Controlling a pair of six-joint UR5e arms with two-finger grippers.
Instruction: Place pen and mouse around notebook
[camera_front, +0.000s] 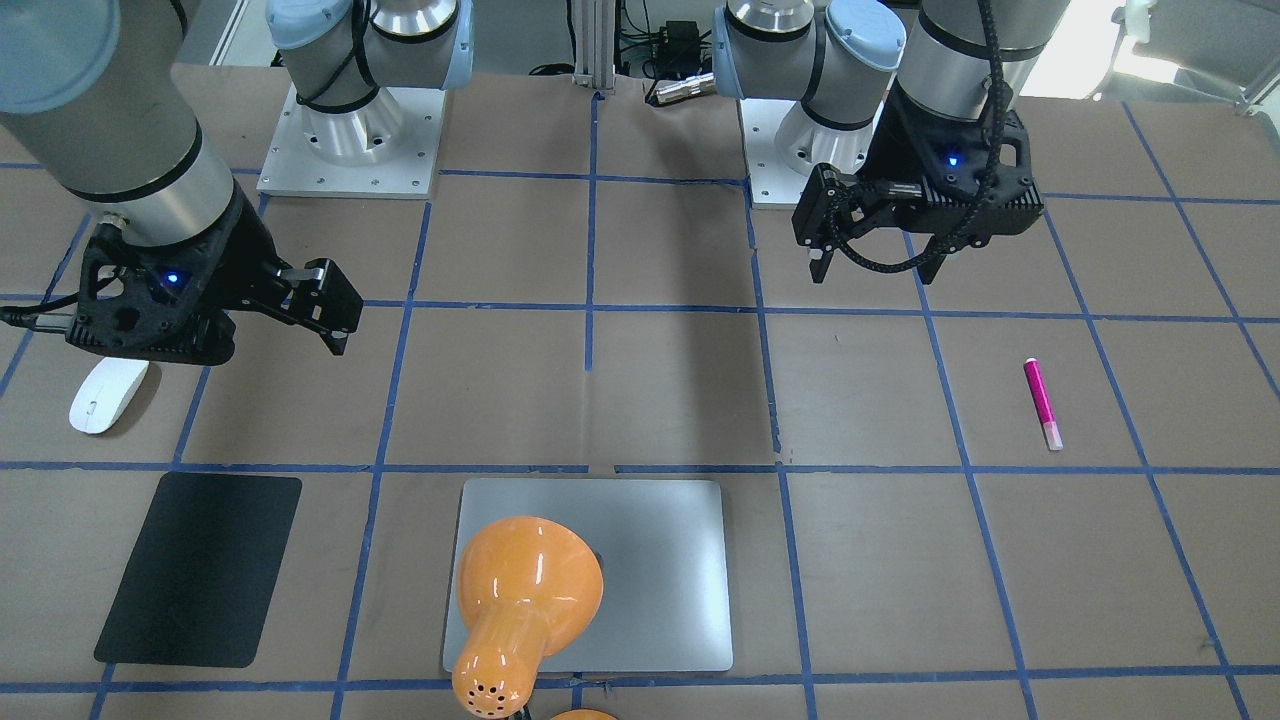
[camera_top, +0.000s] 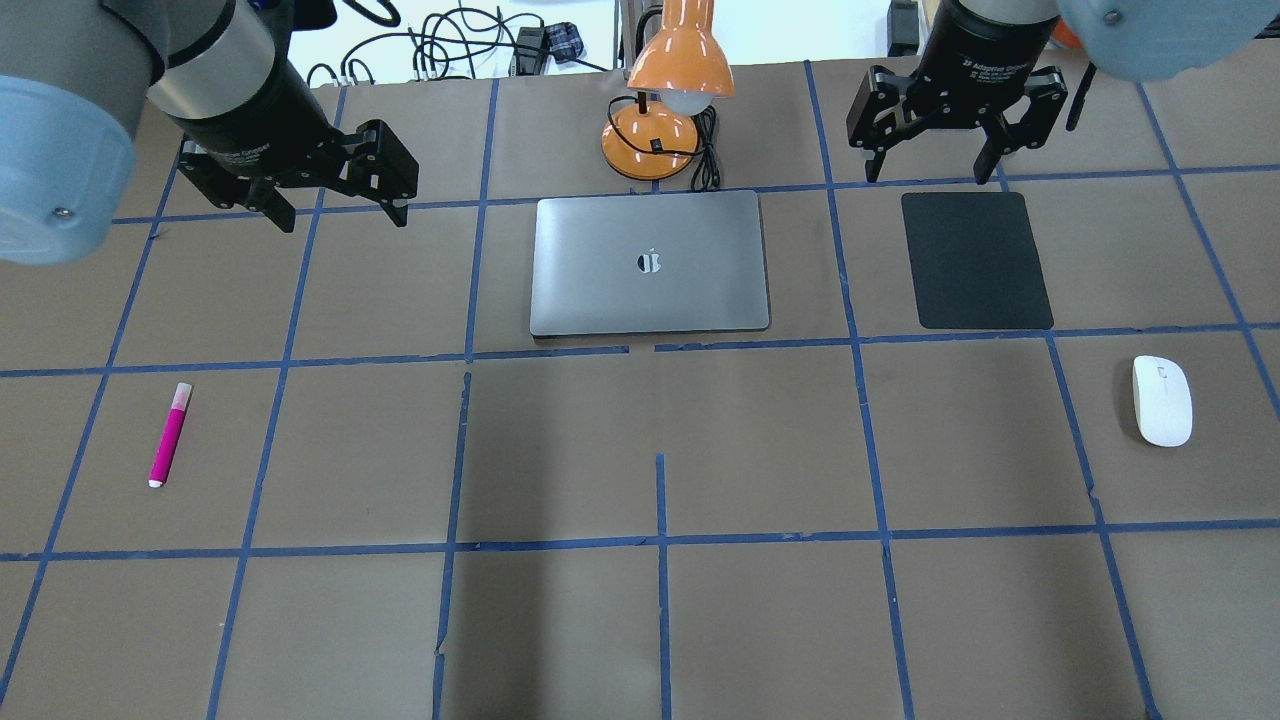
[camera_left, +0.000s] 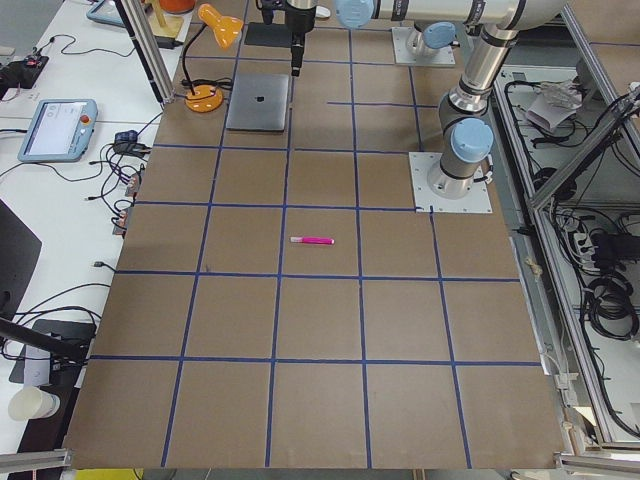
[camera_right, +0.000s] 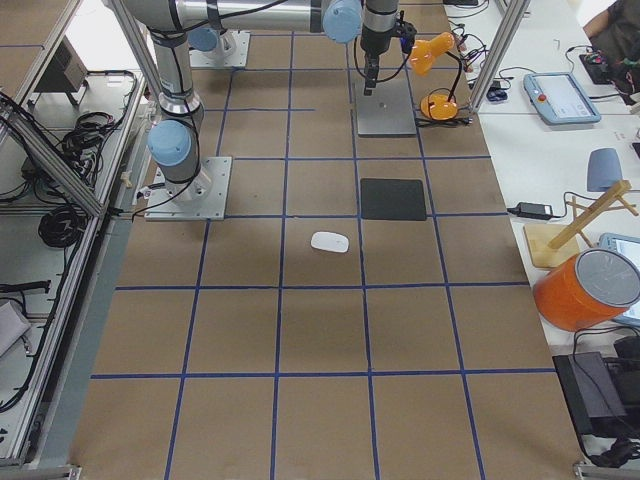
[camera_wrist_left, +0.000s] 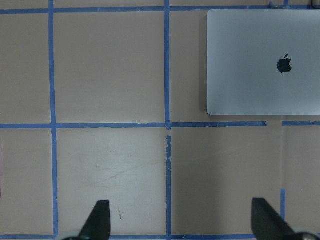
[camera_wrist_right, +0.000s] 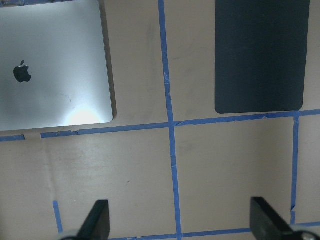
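Note:
The magenta pen (camera_top: 169, 434) (camera_front: 1041, 402) (camera_left: 312, 240) lies flat on the table's left side, near the robot. Far over on the right side rests the white mouse (camera_top: 1161, 400) (camera_front: 107, 393) (camera_right: 329, 242). The silver notebook (camera_top: 650, 262) (camera_front: 660, 560) (camera_wrist_left: 265, 62) (camera_wrist_right: 50, 90) lies closed at the far middle. My left gripper (camera_top: 340, 210) (camera_front: 820, 250) (camera_wrist_left: 182, 220) hangs open and empty above the table, left of the notebook and about level with the pen. My right gripper (camera_top: 930, 165) (camera_front: 335, 320) (camera_wrist_right: 182, 220) is open and empty too, hovering by the black mat's near edge.
A thin black mat (camera_top: 975, 260) (camera_front: 200, 568) (camera_wrist_right: 260, 55) lies right of the notebook. An orange desk lamp (camera_top: 670, 90) (camera_front: 525, 610) stands behind the notebook, its head leaning over it. Blue tape lines grid the brown tabletop.

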